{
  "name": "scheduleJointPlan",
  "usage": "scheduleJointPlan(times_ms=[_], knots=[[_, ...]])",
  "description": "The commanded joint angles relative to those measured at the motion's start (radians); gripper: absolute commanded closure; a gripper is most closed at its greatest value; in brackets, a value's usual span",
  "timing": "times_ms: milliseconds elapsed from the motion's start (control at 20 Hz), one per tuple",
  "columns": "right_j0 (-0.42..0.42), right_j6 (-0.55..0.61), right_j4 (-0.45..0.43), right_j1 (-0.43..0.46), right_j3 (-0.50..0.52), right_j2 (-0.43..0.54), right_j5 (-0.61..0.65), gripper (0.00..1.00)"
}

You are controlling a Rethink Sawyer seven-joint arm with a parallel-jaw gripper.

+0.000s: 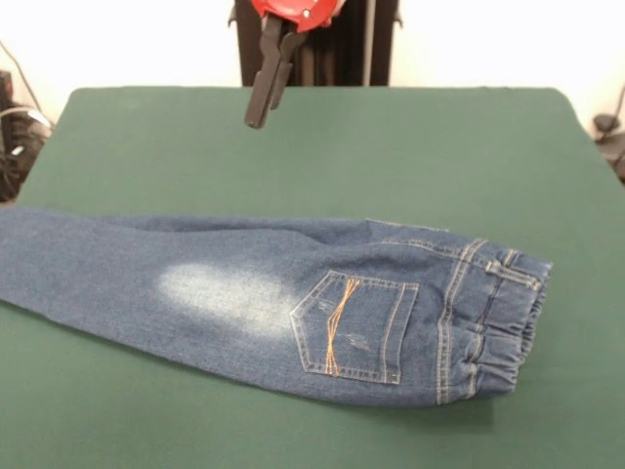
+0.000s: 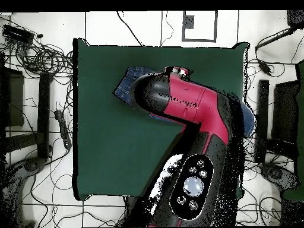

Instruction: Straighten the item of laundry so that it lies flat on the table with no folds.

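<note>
The item of laundry [image 1: 293,303] is a pair of blue denim jeans stretched across the near part of the table [image 1: 439,147]. Its elastic waistband is at the right, and its legs run off the picture's left edge. One leg appears to lie over the other. A back pocket with crossed orange stitching and a faded pale patch face up. My gripper [image 1: 257,119] hangs above the bare green cloth beyond the jeans, apart from them, fingers shut on nothing. In the overhead view the red and black arm covers most of the jeans [image 2: 126,84] on the table [image 2: 107,148], and the gripper is hidden beneath it.
Cables and dark equipment [image 2: 41,65] crowd the white floor round the table. More cables [image 1: 15,137] show at the left edge of the front view. A dark object [image 1: 610,132] sits off the table's far right corner.
</note>
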Motion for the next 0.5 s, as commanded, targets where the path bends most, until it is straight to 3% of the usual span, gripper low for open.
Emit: scheduleJointPlan(times_ms=[50,500], knots=[[-0.044,-0.239,-0.096,0.008,-0.110,0.085,0.361,0.00],[-0.031,-0.157,-0.121,0.014,-0.098,0.129,0.339,0.00]])
